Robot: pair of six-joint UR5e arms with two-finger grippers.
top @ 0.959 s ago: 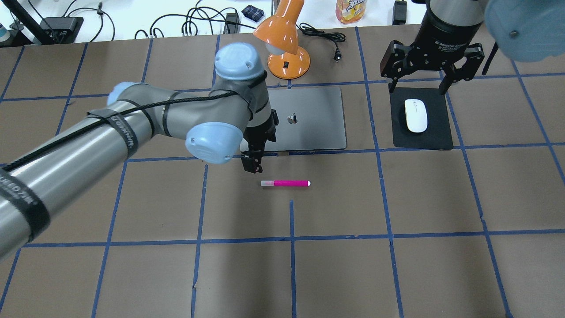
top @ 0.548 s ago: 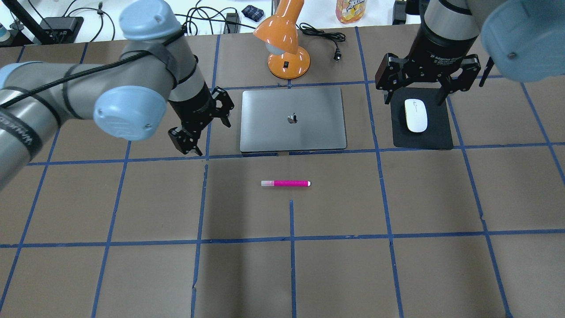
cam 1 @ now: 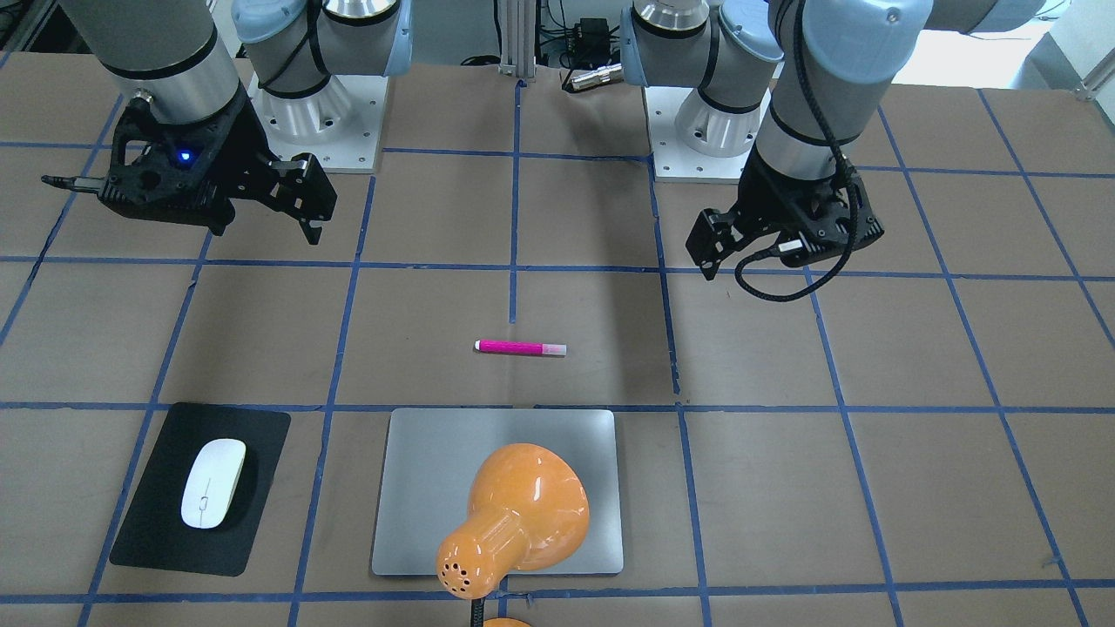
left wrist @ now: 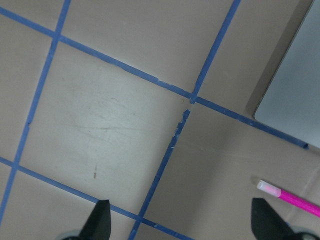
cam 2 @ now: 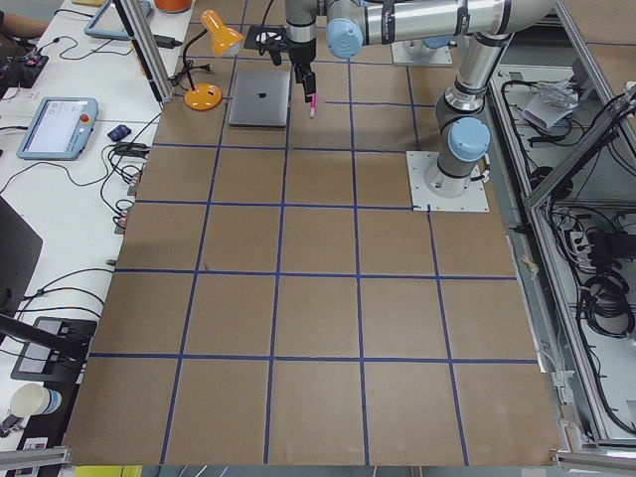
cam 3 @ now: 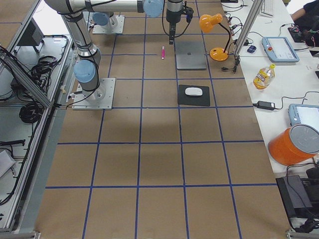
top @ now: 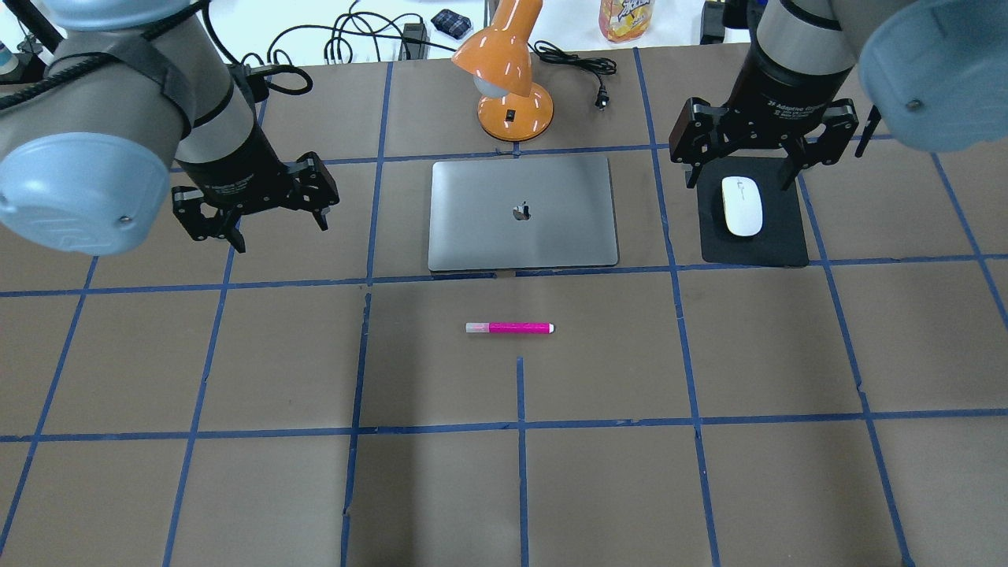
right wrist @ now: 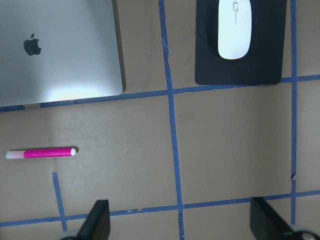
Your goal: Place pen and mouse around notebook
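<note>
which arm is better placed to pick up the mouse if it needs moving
Right. The right gripper hangs open on the mouse's side of the notebook, near the black mat; the left gripper is out past the notebook's other side.

Silver-grey arms [top: 118, 94] w/ pale-blue joint caps [top: 67, 193]; black left hand [top: 279, 232] & right hand [top: 740, 183]; black cable [cam 1: 784, 300] loops beside left hand.

I see the pen [top: 509, 327] before the notebook [top: 523, 213], apart. The mouse [top: 742, 205] lies on a mat [top: 776, 246] to its right.
</note>
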